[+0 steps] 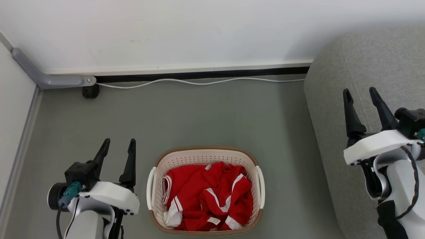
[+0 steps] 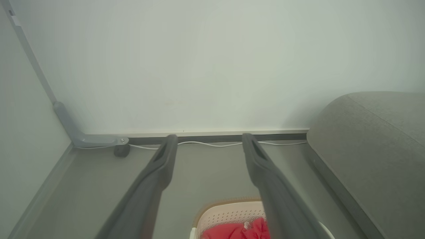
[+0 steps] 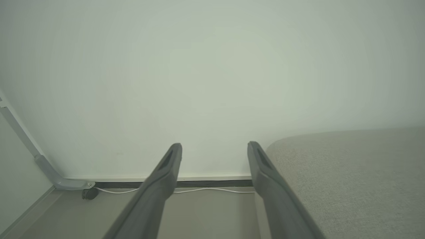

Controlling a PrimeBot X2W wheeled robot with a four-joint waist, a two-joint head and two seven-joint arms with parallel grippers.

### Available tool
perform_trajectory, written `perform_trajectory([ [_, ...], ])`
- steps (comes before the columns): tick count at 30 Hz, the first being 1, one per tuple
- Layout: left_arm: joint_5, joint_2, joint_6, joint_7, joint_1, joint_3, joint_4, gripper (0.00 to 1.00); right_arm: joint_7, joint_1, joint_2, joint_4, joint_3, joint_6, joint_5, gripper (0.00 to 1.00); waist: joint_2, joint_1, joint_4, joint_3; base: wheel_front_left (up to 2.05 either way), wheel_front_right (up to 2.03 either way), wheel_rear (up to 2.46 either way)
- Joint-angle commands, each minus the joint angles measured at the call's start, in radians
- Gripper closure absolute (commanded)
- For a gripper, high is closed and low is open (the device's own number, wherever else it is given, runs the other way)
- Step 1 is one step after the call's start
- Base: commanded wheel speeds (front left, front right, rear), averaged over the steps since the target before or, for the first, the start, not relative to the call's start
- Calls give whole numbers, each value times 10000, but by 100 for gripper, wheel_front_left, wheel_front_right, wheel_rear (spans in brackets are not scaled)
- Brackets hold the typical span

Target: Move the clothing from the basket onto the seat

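The clothing (image 1: pixel 208 196) is a crumpled heap of bright red fabric with white stripes, white trim and a small white tag. It lies inside the basket (image 1: pixel 204 156), a cream perforated oval with a brown rim and white side handles, standing on the grey floor (image 1: pixel 206 113). The left gripper (image 1: pixel 119 142) hangs just left of the basket, fingers spread apart, holding nothing. The right gripper (image 1: pixel 359 90) is well right of the basket, over the rounded grey seat (image 1: pixel 372 56), also spread wide and empty.
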Motion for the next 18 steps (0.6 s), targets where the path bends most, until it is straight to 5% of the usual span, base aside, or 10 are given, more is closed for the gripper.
perform_trajectory([
  [1,-116,120,-71,-132,-584,189,-193,0,-136,-372,-91,-459,86,44,-55,0,-1,-1,32,505,0,0,0],
  [18,-1580,57,43,-132,-2049,-1904,648,0,-136,-1816,-476,-2630,-290,44,-43,0,-1,-1,-121,4298,0,0,0],
])
